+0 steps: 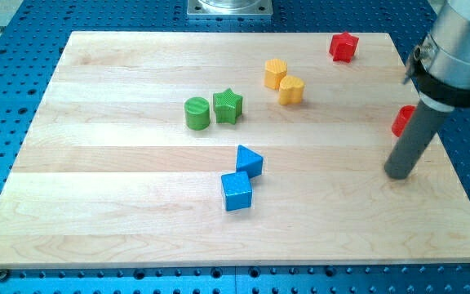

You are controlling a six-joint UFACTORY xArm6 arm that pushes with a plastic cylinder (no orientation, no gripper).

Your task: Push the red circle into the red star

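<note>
The red star [343, 46] lies near the view's top right corner of the wooden board [121, 196]. The red circle [401, 121] sits at the right side of the board, partly hidden behind the dark rod. My tip [398, 173] rests on the board just below the red circle, slightly toward the view's bottom. The red star is well above and left of the circle.
Two yellow blocks [276, 73] [291, 90] lie left of the red star. A green circle [197, 113] and green star [228, 106] sit mid-board. A blue triangle [250, 161] and blue cube [237, 191] lie below them. The board's right edge is close to the tip.
</note>
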